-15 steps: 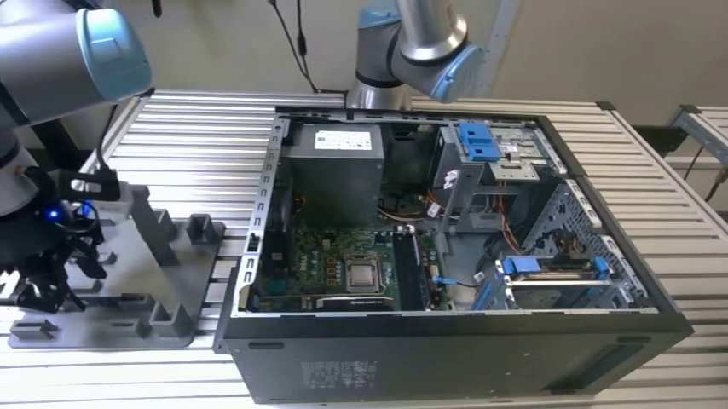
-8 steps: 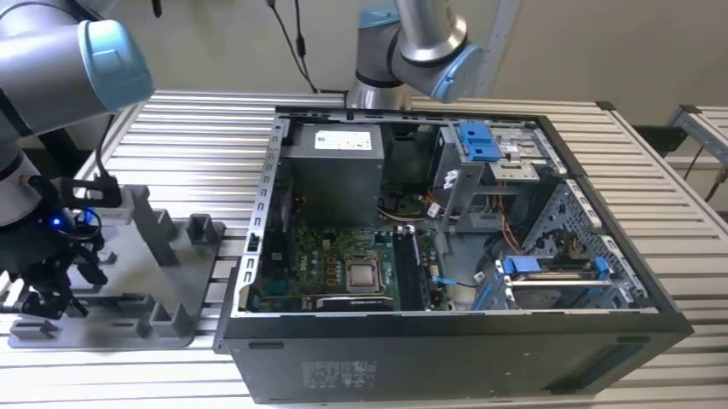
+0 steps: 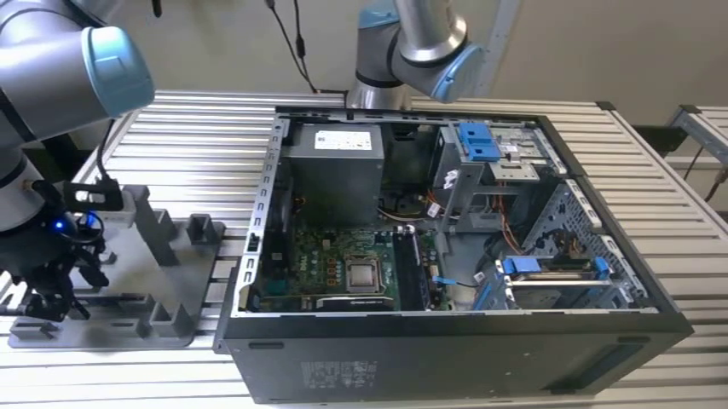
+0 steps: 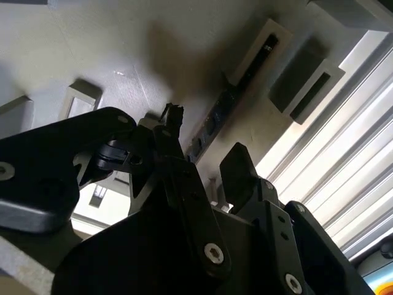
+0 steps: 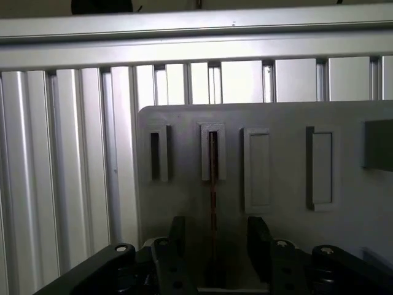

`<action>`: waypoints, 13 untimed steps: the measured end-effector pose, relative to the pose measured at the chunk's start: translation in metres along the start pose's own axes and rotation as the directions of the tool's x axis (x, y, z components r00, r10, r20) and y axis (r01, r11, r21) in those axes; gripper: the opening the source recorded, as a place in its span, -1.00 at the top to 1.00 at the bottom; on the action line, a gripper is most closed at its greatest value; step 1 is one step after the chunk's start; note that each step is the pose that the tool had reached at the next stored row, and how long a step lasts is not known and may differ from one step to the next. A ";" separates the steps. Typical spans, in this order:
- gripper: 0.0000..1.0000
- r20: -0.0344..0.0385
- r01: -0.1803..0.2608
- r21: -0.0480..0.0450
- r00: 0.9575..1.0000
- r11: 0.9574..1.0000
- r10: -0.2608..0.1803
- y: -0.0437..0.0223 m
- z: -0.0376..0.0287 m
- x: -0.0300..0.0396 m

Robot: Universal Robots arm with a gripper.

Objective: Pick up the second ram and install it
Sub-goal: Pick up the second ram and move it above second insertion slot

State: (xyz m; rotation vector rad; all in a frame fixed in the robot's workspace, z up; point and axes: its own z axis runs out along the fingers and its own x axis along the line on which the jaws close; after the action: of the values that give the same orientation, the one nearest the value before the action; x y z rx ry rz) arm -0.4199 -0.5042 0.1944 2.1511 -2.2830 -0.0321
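1. Second ram, a long, thin, dark memory board, stands on edge in a narrow slot of the grey plastic fixture tray. The tray lies on the ribbed aluminium table, beside the open black computer case.
2. Your end effector is partly open and hangs low over the tray, with one black finger on each side of the board. The first wrist view shows a gap on both sides, so nothing is held.
3. Mind the centring. If one finger lands first when you close, it could push the board sideways and tilt or jam it in its slot.
4. Mind the depth. Too low, and the fingertips may strike the tray. Too high, and you would pinch only the top edge, so the board could pivot or slip.
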 end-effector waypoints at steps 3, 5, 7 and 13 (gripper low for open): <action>-0.03 0.000 0.000 0.000 1.000 1.000 0.000 0.0000 0.0003 0.0000; 0.10 0.000 0.000 0.000 1.000 1.000 0.000 0.0000 0.0005 0.0000; 0.22 0.000 0.000 0.000 1.000 1.000 0.000 0.0000 0.0007 0.0000; 0.35 -0.001 0.037 0.000 0.999 0.999 -0.037 0.0000 0.0012 0.0000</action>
State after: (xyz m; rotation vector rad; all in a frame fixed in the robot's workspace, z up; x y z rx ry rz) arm -0.4199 -0.5042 0.1933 2.1926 -2.2434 -0.0313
